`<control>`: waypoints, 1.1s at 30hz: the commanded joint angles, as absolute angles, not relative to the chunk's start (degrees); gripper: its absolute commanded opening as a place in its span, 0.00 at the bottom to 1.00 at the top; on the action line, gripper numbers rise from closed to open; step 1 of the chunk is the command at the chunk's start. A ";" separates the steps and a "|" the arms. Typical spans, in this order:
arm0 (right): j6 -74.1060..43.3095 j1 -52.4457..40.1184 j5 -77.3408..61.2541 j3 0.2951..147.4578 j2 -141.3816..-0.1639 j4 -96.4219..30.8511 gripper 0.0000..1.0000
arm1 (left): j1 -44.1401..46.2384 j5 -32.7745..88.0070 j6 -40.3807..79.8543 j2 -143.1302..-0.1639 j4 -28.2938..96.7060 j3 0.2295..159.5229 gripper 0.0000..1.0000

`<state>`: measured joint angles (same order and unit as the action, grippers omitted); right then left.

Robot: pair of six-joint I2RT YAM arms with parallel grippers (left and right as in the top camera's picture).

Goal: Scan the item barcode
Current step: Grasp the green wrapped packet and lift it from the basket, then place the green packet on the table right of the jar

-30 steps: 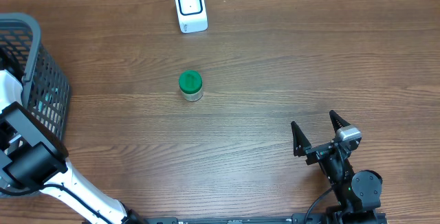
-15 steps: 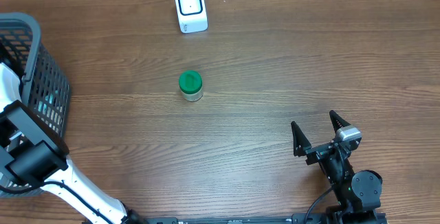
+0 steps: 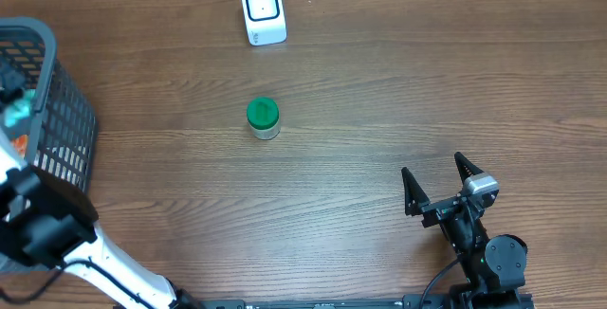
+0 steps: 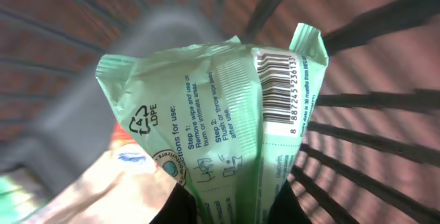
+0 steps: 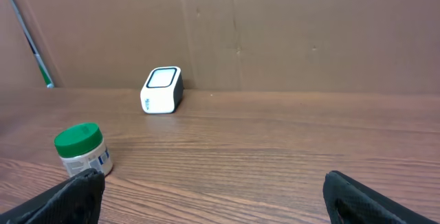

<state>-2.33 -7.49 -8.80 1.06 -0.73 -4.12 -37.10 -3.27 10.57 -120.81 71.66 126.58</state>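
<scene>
The left pincer (image 4: 232, 207) is clamped on a light green plastic packet (image 4: 227, 100). The wrist view shows its two dark fingers (image 4: 180, 207) pressed against the lower end of the packet, one on each side. The packet stands upright in front of the camera, creased down the middle. A black barcode (image 4: 280, 86) runs along its right-hand panel, facing the lens, with digits printed beside it. The left-hand panel carries a recycling mark and printed steps for use. Behind the packet are the blurred dark bars of a basket (image 4: 371, 100), and other wrappers lie out of focus below.

From overhead, the dark mesh basket (image 3: 59, 119) sits at the left edge of the worktop (image 3: 398, 81). A patch of pale green shows just inside its rim, where the packet is held. The left arm (image 3: 57, 238) reaches up toward the basket from the lower left corner.

A white scanner (image 3: 263, 11) stands near the far edge of the worktop, well apart from the basket. A small jar with a green lid (image 3: 263, 118) stands upright nearer the middle, in line with the scanner.

The right pincer (image 3: 438, 188) is held raised at the near right side. Its fingers are spread wide with nothing between them, pointing toward the jar and scanner.
</scene>
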 commanded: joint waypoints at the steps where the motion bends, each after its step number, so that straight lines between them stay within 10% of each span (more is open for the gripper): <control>1: -2.07 -7.22 -9.10 0.47 -0.19 -3.88 1.00 | -36.38 -2.76 9.82 -110.72 72.86 131.39 0.04; 15: -2.07 -7.22 -9.10 0.47 -0.19 -3.90 1.00 | -17.06 11.03 -0.54 -93.01 75.42 131.35 0.04; 33: -2.07 -7.22 -9.10 0.47 -0.19 -3.90 1.00 | 23.29 10.28 -2.98 -115.11 75.64 115.37 0.04</control>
<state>-2.35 -7.49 -8.80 1.06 -0.73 -4.12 20.49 10.11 -2.98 -111.55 75.64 115.98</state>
